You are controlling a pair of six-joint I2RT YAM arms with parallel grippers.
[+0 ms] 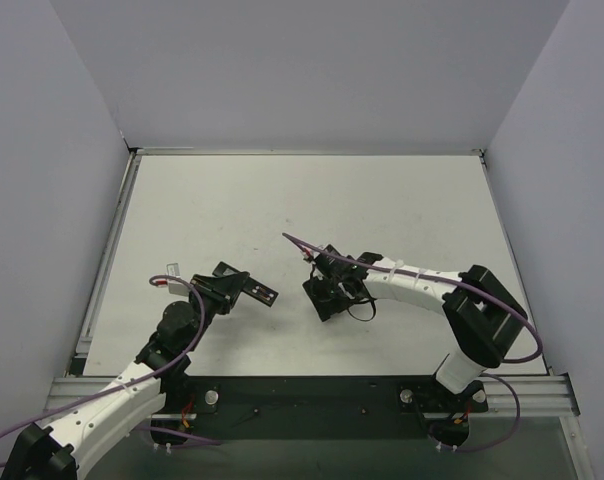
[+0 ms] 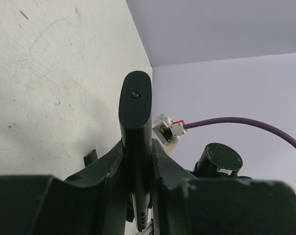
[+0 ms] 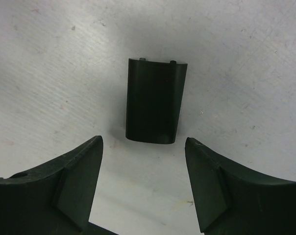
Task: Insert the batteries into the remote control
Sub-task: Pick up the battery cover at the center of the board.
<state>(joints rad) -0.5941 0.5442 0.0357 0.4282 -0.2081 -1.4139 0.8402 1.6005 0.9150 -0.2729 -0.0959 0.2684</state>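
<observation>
Left fingers (image 2: 105,172) clamp the remote control (image 2: 135,110). Right fingers (image 3: 77,178) stand wide, apparently touching nothing, black cover (image 3: 155,103) on the desk (image 3: 246,68) at twelve o'clock.

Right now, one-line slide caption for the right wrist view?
Open right end effector poised over a short black rectangular plastic cover lying flat on the scuffed white table.

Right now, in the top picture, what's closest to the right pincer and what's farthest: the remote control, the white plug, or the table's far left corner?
From the right pincer:
1. The remote control, just to its left, held by the left pincer.
2. The white plug, farther left on the left arm's cable.
3. The table's far left corner, at the back.
</observation>
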